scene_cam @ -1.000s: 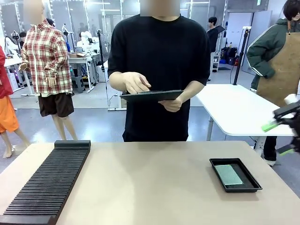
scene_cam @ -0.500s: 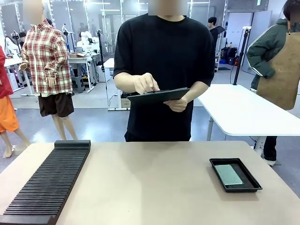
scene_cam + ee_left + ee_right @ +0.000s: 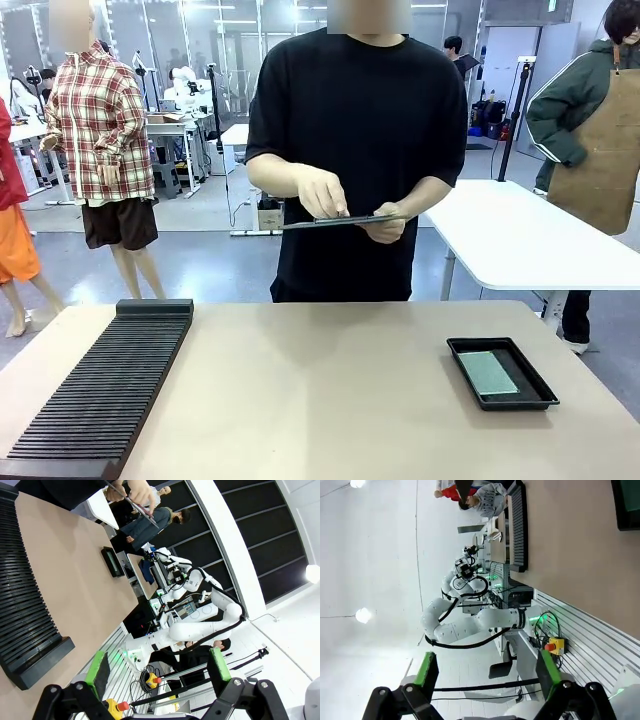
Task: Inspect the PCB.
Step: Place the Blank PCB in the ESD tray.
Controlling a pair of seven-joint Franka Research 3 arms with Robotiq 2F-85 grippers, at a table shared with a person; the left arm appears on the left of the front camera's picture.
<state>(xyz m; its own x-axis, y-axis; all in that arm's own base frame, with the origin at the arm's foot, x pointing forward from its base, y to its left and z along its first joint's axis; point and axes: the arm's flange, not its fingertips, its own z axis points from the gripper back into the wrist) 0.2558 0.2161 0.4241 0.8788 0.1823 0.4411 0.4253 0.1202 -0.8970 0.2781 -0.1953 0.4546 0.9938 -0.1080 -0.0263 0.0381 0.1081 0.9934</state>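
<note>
Board: the pale green board (image 3: 487, 372) lies flat in a black tray (image 3: 536, 384) on the worktop (image 3: 320, 400), on the robot's right, toward the far edge.
Long axis: runs roughly away from the robot toward the person, slightly slanted.
Left hand (image 3: 157, 672): released, fingers spread, nothing between them, pointed across the room.
Right hand (image 3: 485, 672): released too, empty, well away from the tray.
Nearer arm: by my judgement the right, since the tray sits on its side.
Person: stands at the far side, holding a clipboard (image 3: 345, 219) level in both hands.
</note>
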